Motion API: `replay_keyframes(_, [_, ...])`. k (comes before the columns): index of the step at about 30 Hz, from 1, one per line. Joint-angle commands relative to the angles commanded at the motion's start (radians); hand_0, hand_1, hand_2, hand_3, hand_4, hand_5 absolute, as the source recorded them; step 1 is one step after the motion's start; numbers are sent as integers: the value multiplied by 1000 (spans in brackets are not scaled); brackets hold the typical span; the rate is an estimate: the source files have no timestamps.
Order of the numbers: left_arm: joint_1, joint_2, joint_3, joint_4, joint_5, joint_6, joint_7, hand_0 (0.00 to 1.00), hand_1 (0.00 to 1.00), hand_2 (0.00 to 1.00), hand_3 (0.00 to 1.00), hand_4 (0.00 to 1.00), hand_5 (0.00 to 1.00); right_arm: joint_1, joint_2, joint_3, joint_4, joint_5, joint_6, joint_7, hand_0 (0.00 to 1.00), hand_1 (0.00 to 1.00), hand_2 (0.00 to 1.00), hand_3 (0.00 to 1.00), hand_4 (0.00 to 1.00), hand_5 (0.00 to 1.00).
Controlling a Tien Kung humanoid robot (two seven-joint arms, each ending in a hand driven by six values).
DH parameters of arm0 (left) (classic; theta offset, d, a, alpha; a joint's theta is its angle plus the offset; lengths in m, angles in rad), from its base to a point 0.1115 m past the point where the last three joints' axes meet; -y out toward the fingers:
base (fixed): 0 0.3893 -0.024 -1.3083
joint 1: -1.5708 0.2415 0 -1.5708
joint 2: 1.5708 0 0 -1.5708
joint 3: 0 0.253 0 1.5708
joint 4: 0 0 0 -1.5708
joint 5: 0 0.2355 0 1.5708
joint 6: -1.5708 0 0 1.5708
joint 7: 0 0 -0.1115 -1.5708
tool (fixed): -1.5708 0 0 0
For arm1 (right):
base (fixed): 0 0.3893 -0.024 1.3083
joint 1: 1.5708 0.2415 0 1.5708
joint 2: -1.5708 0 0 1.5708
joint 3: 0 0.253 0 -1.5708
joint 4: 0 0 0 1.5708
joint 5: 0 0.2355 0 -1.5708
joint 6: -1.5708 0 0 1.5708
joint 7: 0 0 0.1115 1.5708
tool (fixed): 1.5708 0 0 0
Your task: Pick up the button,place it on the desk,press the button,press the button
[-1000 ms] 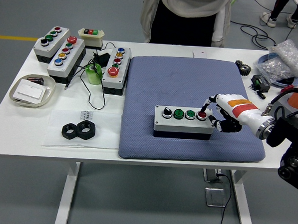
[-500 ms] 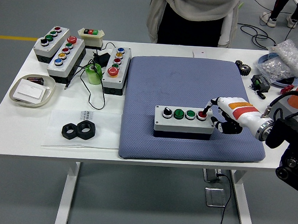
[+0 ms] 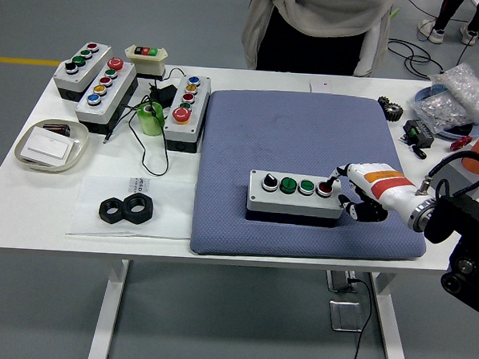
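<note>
A grey button box [image 3: 295, 196] lies on the blue mat [image 3: 306, 143]; it carries a black-and-white knob, two green buttons and a red button [image 3: 325, 186] at its right end. My right hand [image 3: 353, 191], white with orange stripes, comes in from the right. Its index fingertip [image 3: 333, 181] rests on the red button while the other fingers curl beside the box's right end. The left hand does not show.
At the back left stand three more button boxes [image 3: 187, 111] and a small switch unit [image 3: 146, 56]. A green tape roll [image 3: 151, 117], a dish [image 3: 52, 145] and two black nuts [image 3: 129, 209] lie on the left. A person [image 3: 315, 31] stands at the far side. Parts and bags sit at the right.
My right arm has sunk lower and drawn slightly right, with its index finger staying at the red button. The person at the far side has shifted to the right.
</note>
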Motion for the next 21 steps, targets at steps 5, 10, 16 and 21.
replay_keyframes(5, [-2,-1,4,0,-7,1,-2,737,773,846,761,525,998,8,19,-18,-16,1,-1,-4,38,2,24,629,504,2])
replay_keyframes(10, [-5,0,6,-1,-9,1,-3,738,773,845,762,526,998,12,33,-15,-20,-4,-9,-11,38,2,25,633,503,2])
replay_keyframes(16, [-7,0,8,-1,-11,1,-2,738,773,846,761,524,998,19,44,-29,-26,-4,-8,-14,40,2,25,635,501,2])
replay_keyframes(21, [-7,0,9,-2,-12,1,-2,738,773,846,761,524,998,24,51,-47,-45,-2,-2,-15,40,2,25,635,501,2])
